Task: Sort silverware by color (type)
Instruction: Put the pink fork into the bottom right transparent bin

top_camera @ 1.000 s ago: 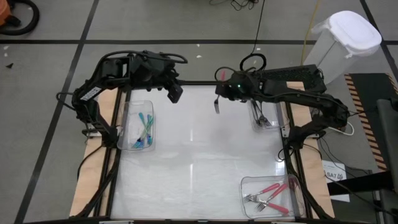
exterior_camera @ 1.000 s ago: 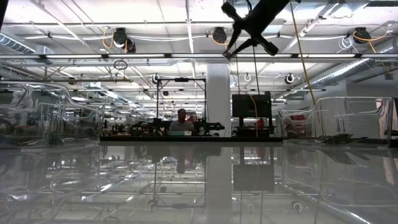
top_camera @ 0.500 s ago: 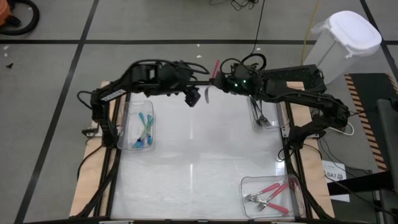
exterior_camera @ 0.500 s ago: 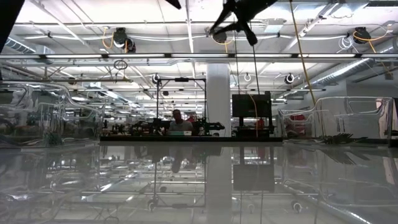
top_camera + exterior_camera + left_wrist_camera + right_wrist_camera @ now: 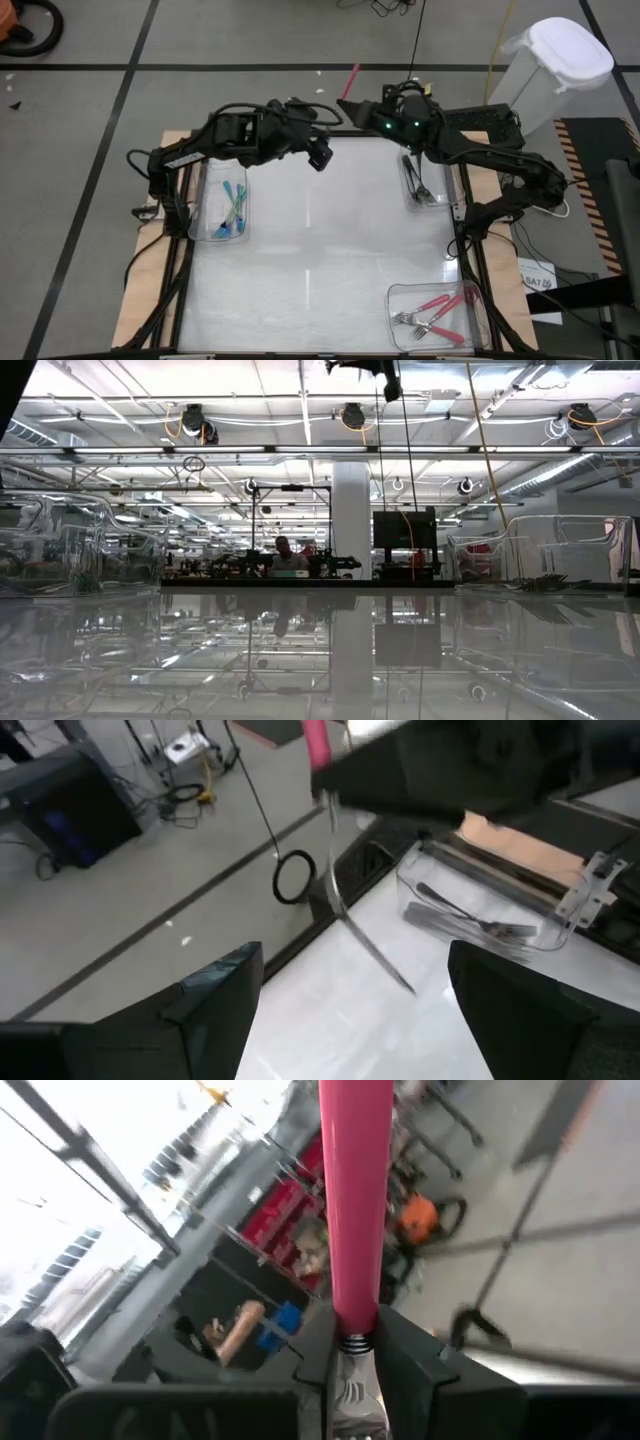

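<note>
A pink-handled fork (image 5: 349,80) is held high over the table's far edge by my right gripper (image 5: 354,106), which is shut on it. Its metal end (image 5: 345,910) slants down in the left wrist view. My left gripper (image 5: 320,157) hovers just left of it, open, its fingers (image 5: 225,1000) standing on either side of the fork's metal end without touching it. Teal-handled forks lie in the left bin (image 5: 228,208), pink-handled forks in the near right bin (image 5: 436,316), and dark forks in the far right bin (image 5: 421,186). My right gripper pinches the fork between its two fingers (image 5: 405,1355) at the neck (image 5: 351,1346), where the pink handle meets the metal. The fingers come roughly level from the table's right and lie across the fork. The fork is lifted clear, handle (image 5: 355,1200) up, metal end down.
A white lidded bin (image 5: 548,72) stands on the floor beyond the table's far right corner. The white table top (image 5: 310,260) lies bare between the three clear bins. In the low view, a person sits far back in the room (image 5: 286,557).
My left gripper has moved a little toward the table's right, up to the fork. My right gripper has risen and tipped upward, so the fork's pink handle now sticks out past the far edge and the arm has risen to the low view's top edge.
</note>
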Controlling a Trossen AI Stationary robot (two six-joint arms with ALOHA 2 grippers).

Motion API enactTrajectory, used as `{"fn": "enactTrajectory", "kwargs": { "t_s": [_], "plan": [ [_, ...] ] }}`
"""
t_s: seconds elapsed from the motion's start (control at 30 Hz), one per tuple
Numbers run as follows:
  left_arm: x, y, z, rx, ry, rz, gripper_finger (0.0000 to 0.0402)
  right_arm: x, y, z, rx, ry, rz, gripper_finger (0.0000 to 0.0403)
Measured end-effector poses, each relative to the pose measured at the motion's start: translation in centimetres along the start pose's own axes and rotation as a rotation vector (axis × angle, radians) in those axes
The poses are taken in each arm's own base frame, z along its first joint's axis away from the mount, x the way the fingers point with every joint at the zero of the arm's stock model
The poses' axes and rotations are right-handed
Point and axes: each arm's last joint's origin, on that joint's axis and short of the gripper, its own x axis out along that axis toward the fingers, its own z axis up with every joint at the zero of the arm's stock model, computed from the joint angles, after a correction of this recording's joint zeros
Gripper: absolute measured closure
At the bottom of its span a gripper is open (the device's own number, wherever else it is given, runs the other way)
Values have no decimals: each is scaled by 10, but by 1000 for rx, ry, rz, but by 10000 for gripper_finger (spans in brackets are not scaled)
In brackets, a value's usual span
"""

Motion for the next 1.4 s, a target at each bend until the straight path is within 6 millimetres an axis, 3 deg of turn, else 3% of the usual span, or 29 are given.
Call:
{"fn": "enactTrajectory", "kwargs": {
  "t_s": [0.23, 0.67, 0.87, 1.03, 1.4],
  "plan": [
    [-7, -6, -1, -90, -62, 92, 83, -5, 8, 8, -128, -61, 56, 353],
    [-8, -11, 7, -196, -135, 53, 83, -7, 16, 14, -255, -133, 122, 353],
    [18, -30, 0, -178, -117, 63, 83, -8, 20, 16, -319, -153, 170, 353],
    [29, -41, 0, -202, -152, 68, 84, -8, 23, 15, -341, -148, 203, 353],
    [27, -40, 1, -217, -201, 154, 161, -9, 24, 15, -397, -143, 226, 353]
  ]
}}
